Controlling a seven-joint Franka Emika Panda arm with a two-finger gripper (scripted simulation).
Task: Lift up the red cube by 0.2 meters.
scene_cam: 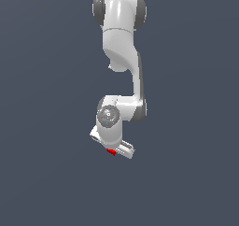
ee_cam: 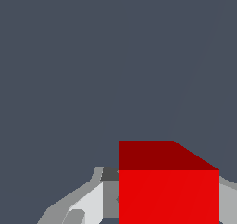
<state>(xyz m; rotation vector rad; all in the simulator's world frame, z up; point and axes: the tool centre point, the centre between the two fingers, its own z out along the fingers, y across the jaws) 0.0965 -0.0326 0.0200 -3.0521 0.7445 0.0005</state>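
Observation:
The red cube [ee_cam: 168, 195] fills the gap between my gripper's two fingers in the wrist view. One grey-white finger [ee_cam: 92, 203] presses against one of its sides, and the other finger [ee_cam: 228, 203] shows at the opposite side. In the exterior view only a small red sliver of the cube [scene_cam: 111, 151] peeks out beneath the white hand, and the gripper [scene_cam: 113, 151] is shut on it. The arm hangs over it and hides most of the fingers there.
The white arm [scene_cam: 122, 38] reaches down from the upper middle of the exterior view. A plain dark grey-blue floor [scene_cam: 46, 173] surrounds it, with no other objects in view.

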